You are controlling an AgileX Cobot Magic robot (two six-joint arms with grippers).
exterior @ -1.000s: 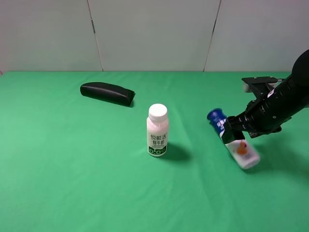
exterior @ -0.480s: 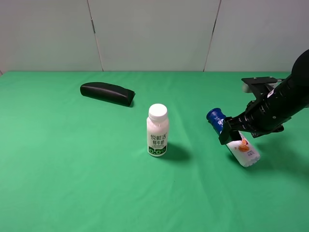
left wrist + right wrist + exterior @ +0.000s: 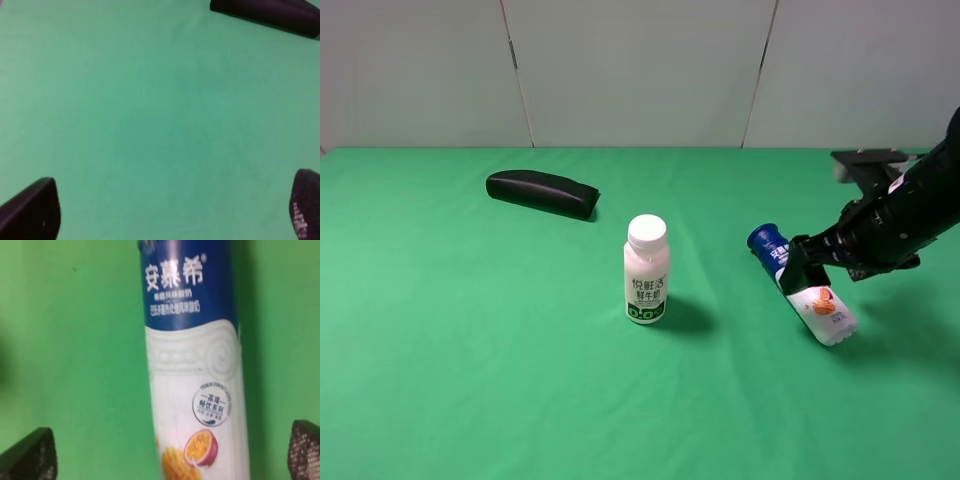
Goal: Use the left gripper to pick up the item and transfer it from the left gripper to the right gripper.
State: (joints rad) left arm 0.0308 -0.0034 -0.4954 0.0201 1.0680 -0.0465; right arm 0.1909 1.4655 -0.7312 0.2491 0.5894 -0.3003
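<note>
Right arm over the tilted bottle

The right tool straddles the leaning bottle, jaws wide apart, not gripping; the left tool hangs spread, empty.

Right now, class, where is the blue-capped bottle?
In the high view, the blue-capped bottle lies tilted on the green table's right side, at the right gripper, right of the milk bottle.

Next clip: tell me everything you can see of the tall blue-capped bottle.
The bottle is slim and looks like plastic, with a dark blue cap, a blue upper label with white Chinese lettering, and a white lower body showing orange fruit and a round seal. It lies tilted on the green cloth, cap toward the middle, base toward the right front. The right gripper is over its middle with jaws wide apart; the right wrist view shows the fingertips clear of both sides. Contact cannot be told.
</note>
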